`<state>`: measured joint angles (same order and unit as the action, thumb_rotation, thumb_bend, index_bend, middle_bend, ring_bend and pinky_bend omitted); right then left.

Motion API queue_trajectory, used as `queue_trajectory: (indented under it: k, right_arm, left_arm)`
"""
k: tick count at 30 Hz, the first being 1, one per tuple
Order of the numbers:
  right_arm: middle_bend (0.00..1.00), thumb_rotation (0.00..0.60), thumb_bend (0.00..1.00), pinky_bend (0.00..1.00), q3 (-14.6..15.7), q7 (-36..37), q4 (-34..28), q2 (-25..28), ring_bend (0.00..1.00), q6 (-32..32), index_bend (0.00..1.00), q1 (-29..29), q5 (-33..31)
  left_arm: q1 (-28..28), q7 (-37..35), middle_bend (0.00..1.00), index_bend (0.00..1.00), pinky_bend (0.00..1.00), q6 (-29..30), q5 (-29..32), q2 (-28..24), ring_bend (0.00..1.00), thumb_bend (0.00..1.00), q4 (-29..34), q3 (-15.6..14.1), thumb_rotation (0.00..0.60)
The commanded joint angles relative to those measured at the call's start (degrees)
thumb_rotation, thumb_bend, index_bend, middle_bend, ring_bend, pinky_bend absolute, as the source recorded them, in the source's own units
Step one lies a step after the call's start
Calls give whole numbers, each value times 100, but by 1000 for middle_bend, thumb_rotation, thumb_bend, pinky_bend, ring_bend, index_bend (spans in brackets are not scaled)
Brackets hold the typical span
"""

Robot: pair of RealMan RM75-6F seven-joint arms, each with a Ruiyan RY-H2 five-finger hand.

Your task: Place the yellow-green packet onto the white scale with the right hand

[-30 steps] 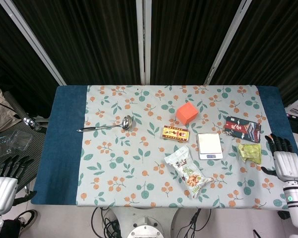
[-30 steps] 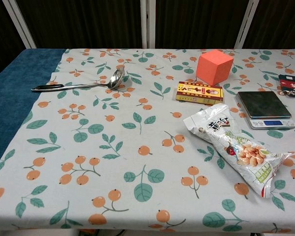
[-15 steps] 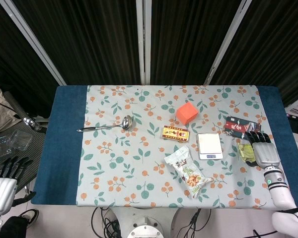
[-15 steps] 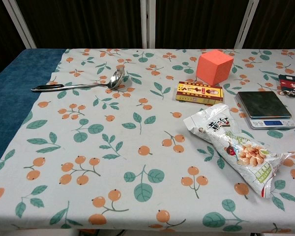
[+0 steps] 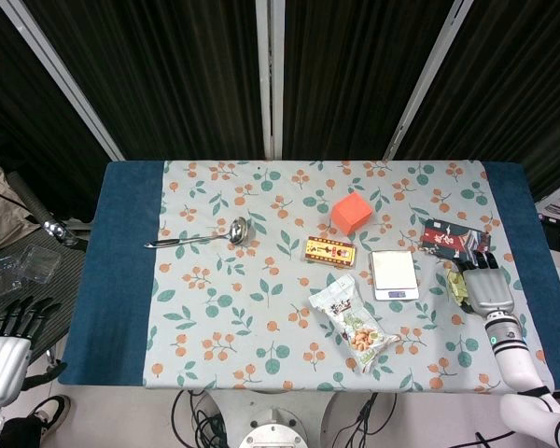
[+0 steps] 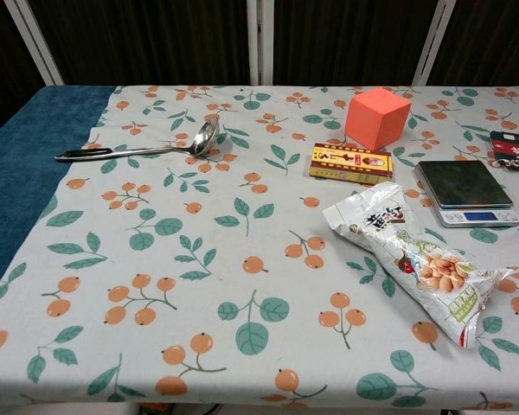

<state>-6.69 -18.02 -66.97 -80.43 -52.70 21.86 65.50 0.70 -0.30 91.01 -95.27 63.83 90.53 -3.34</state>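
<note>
One right hand covers the yellow-green packet just right of the white scale, positioned for pickup; grip cannot be told.

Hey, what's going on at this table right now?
A two-armed robot is going for the yellow-green packet, which lies on the table just right of the white scale. Its right hand is over the packet, covering most of it; whether it has a grip is hard to tell. The scale's platform is bare. The left hand hangs off the table's left edge, holding nothing.
</note>
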Motion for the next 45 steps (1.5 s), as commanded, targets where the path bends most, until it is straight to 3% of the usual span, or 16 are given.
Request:
queue_trajectory:
  k: [1, 4, 8, 12, 19, 23, 28, 42, 45]
  right_arm:
    - [337, 600, 217, 0, 20, -3, 25, -34, 0, -42, 264, -8, -4]
    - [401, 600, 303, 0, 45, 18, 29, -57, 4, -117, 367, -22, 31]
    - [480, 600, 343, 0, 63, 121, 20, -71, 50, -276, 488, -52, 148]
    - [497, 600, 360, 0, 57, 246, -48, -26, 66, -451, 527, -94, 251]
    - [497, 600, 360, 0, -102, 182, -791, 351, 66, -755, 528, -3, 439]
    - [493, 600, 335, 0, -197, -403, -1430, 507, 66, -758, 521, 230, 440]
    - [463, 600, 319, 0, -308, -1170, -1768, 362, 65, -713, 489, 538, 220]
    - [429, 600, 289, 0, -327, -2217, -1438, -375, 65, -496, 441, 1102, -597]
    - [388, 600, 257, 0, -311, -2244, -1374, -453, 59, -468, 325, 1156, -708]
  left_arm:
    - [6, -12, 92, 156, 56, 9, -8, 4, 0, 36, -16, -6, 600]
    - [17, -50, 92, 156, 56, 31, -1, 13, 0, 36, -42, -3, 600]
    - [23, -73, 92, 156, 56, 42, 1, 12, 0, 36, -58, -3, 600]
    - [25, -74, 92, 155, 56, 60, -10, 7, 0, 36, -54, 0, 600]
    - [6, -65, 92, 156, 56, 59, -22, -12, 0, 36, -20, 14, 600]
    - [17, -37, 92, 156, 56, 66, -8, 4, 0, 36, -33, 15, 600]
    - [47, -82, 92, 156, 55, 69, 53, -7, 0, 36, -63, 13, 600]
    - [112, -243, 92, 155, 56, 151, 109, -40, 0, 36, -144, 28, 600]
    - [113, -255, 92, 155, 56, 154, 104, -47, 0, 36, -145, 29, 600]
